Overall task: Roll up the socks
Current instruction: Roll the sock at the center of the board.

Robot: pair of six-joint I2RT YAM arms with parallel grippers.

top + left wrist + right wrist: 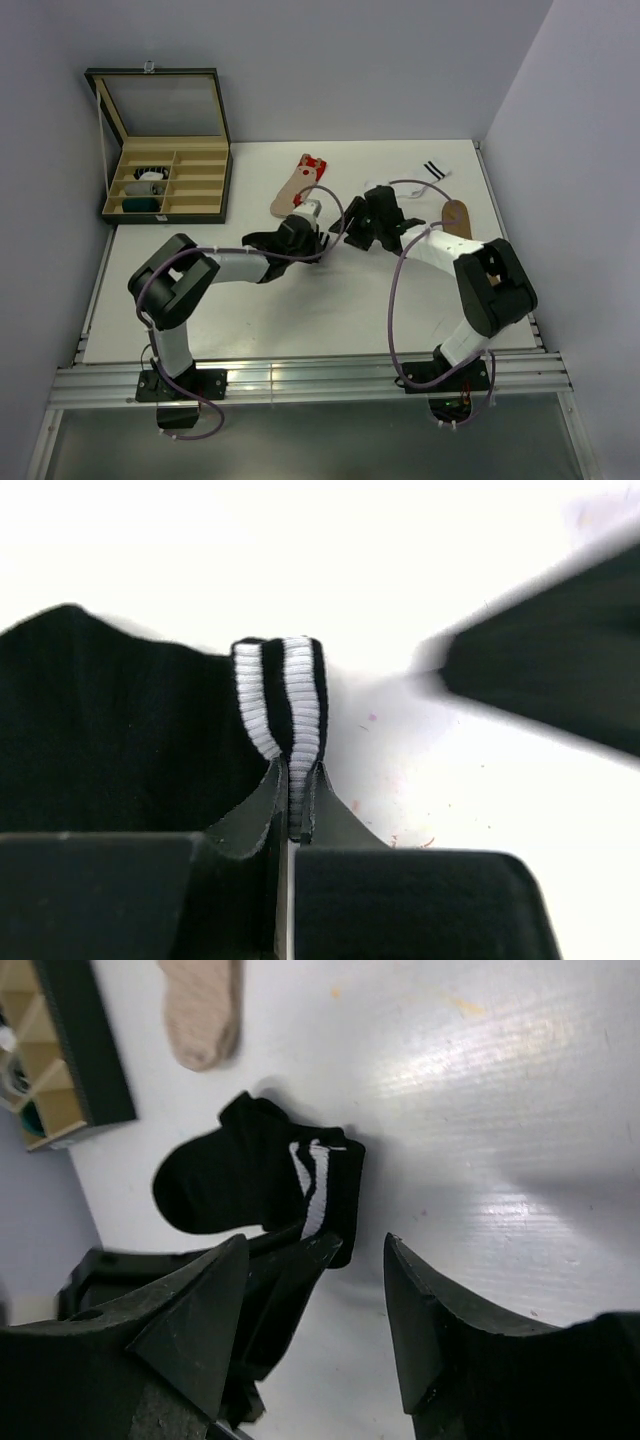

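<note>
A black sock (235, 1175) with white cuff stripes lies folded on the white table (300, 310). My left gripper (293, 802) is shut on its striped cuff (285, 705), which sticks up between the fingers. My right gripper (315, 1250) is open just beside that cuff, touching nothing. In the top view the two grippers (312, 235) (358, 228) meet at the table's middle and hide the black sock. A beige sock with a red patterned cuff (297, 185) lies flat behind them.
A white sock with black stripes (430, 170) lies at the back right, and a brown sock (457, 215) lies near the right arm. An open compartment box (165, 180) holding rolled socks stands at the back left. The right finger (550, 685) looms blurred in the left wrist view.
</note>
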